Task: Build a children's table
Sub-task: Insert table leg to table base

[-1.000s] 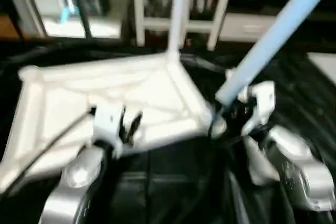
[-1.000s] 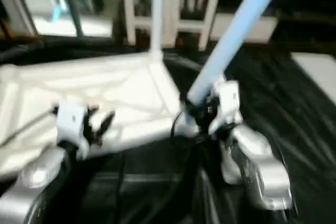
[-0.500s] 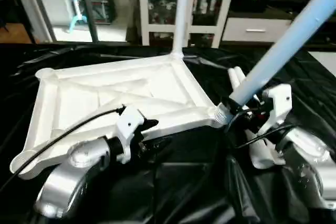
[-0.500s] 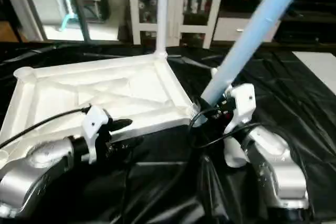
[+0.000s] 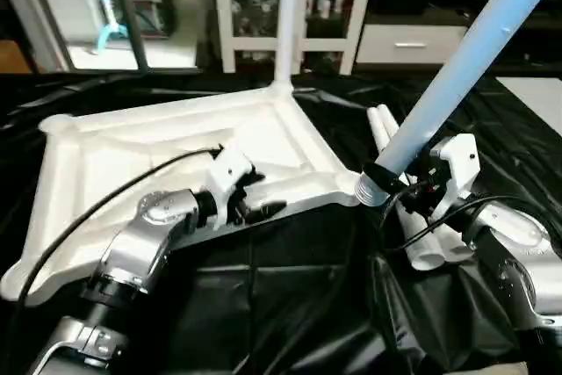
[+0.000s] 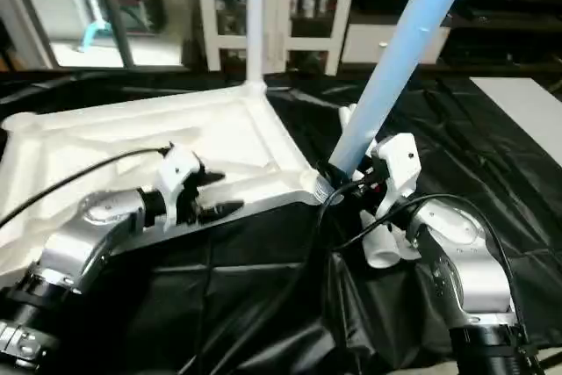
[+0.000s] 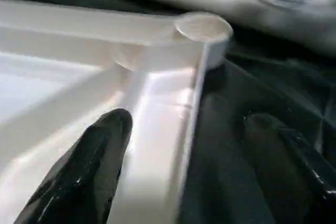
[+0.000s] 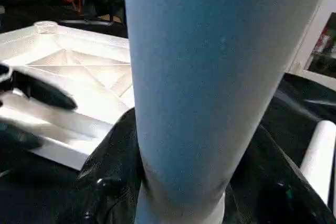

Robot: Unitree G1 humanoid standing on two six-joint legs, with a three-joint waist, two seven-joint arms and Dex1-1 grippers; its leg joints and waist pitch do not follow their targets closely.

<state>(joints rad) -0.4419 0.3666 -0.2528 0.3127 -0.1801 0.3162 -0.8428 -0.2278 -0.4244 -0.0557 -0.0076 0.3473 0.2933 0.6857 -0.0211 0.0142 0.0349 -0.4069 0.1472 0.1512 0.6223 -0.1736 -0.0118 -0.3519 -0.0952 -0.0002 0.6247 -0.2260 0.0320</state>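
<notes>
White plastic tabletop [image 5: 132,164] lies upside down, X-ribbed, on the black-sheeted desk [image 5: 290,305]; prob. light, stiff, slick. Best hold: rim edge. Left tool [image 5: 255,195] wide open, straddling the near rim, nothing held. At 3 o'clock, right tool [image 5: 413,191] clamps a smooth tapered leg [image 5: 457,68] at the corner socket. Spare legs [image 5: 386,138] beside it.

Black plastic sheet [image 5: 290,305] carries the upturned tabletop [image 5: 132,155] and loose legs [image 5: 391,142].
</notes>
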